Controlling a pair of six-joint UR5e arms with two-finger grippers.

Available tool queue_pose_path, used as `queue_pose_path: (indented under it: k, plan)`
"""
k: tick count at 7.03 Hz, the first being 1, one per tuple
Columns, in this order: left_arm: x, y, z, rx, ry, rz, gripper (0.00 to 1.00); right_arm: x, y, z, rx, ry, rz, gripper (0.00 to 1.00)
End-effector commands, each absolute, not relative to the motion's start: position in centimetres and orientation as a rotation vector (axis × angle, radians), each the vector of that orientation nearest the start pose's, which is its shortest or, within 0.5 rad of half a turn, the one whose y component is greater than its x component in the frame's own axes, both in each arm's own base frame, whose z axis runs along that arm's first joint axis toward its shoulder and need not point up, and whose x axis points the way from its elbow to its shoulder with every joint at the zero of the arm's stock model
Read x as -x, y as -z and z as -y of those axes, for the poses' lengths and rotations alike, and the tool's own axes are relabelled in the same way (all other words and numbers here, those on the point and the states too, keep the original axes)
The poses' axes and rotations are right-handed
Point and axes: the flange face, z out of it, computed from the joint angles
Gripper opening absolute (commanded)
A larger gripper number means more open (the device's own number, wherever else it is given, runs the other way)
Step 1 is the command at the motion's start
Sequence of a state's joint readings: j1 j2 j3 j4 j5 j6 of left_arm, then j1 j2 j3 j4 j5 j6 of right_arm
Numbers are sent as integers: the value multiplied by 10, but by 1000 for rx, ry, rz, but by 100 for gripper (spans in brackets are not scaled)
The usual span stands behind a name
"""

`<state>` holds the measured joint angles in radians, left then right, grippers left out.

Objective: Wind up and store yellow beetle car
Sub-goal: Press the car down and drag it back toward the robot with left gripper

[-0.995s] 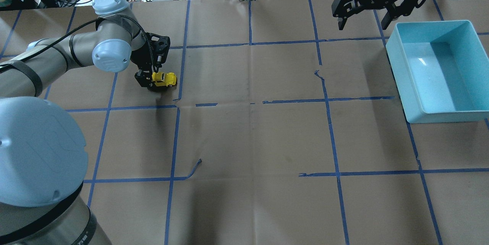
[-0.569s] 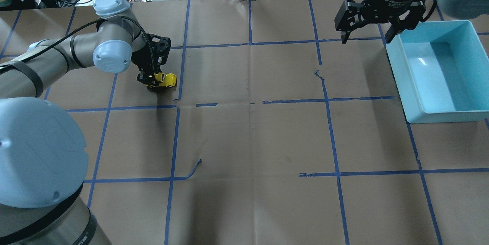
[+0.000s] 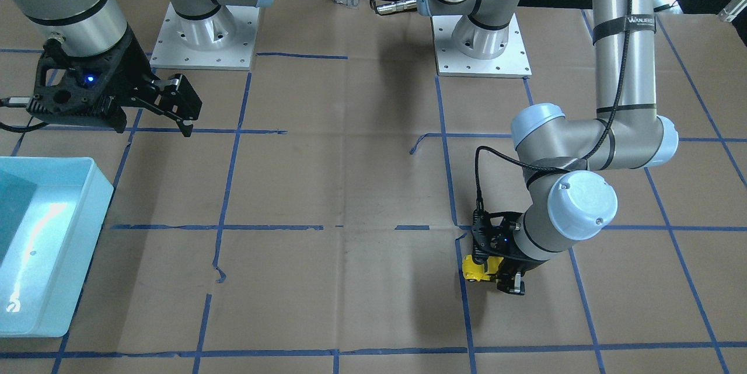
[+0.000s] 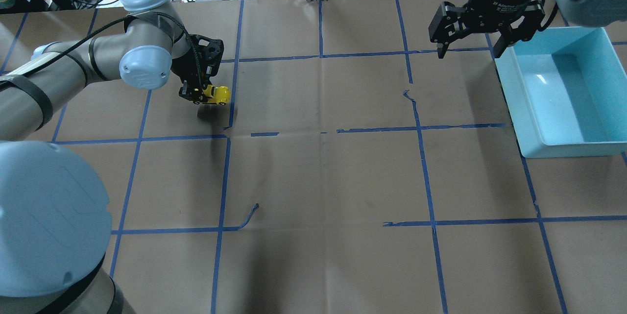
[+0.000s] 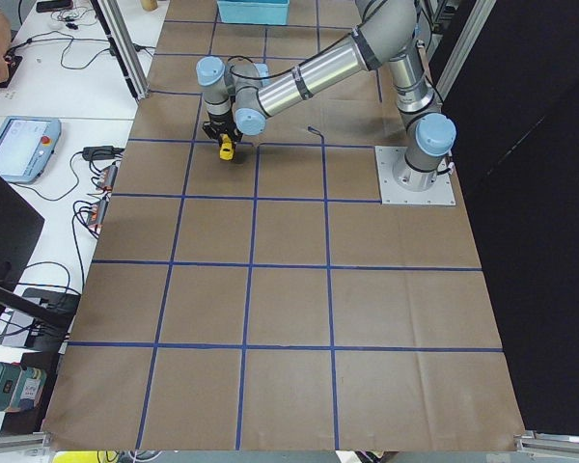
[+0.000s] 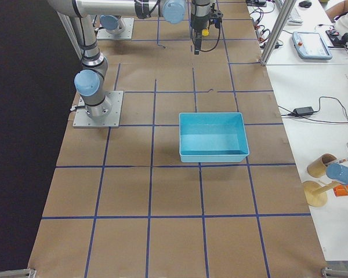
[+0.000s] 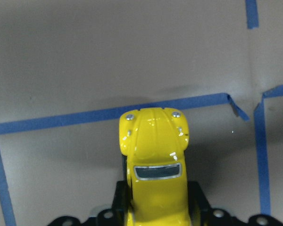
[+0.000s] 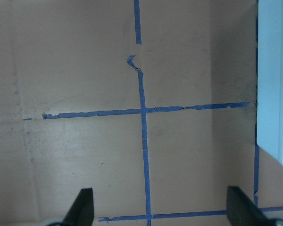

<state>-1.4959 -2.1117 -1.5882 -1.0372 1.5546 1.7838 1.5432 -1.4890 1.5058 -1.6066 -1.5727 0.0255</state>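
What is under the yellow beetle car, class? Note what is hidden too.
Under the yellow beetle car, held in the left gripper, brown table paper, its shadow and blue tape show. The car's body hides its underside and the paper directly below.

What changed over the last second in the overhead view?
The left hand tightened on the yellow beetle car and began to lift it; its shadow lies close beneath it. The right hand, open and empty, shifted slightly down the view beside the blue bin. The bin stayed put.
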Motion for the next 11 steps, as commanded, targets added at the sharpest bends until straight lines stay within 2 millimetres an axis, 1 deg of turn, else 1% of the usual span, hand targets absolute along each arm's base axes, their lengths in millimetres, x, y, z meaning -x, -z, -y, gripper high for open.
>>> queue_pose_path:
  k: [1, 4, 6, 7, 8, 11]
  plan:
    - [109, -210, 655, 2381, 14, 1998, 8, -116, -482, 536, -92, 46, -3142, 100]
    - [103, -194, 659, 2360, 37, 1995, 8, -116, -480, 537, -115, 53, -3127, 100]
    - [102, -190, 656, 2358, 44, 1988, 8, -116, -481, 537, -117, 55, -3125, 100]
    - [99, -193, 658, 2364, 40, 1989, 8, -116, -480, 538, -117, 57, -3125, 100]
    - [98, -190, 656, 2356, 47, 1989, 8, -116, -480, 538, -117, 55, -3125, 100]
    - [84, -189, 657, 2335, 47, 2011, 8, -116, -479, 537, -112, 50, -3127, 100]
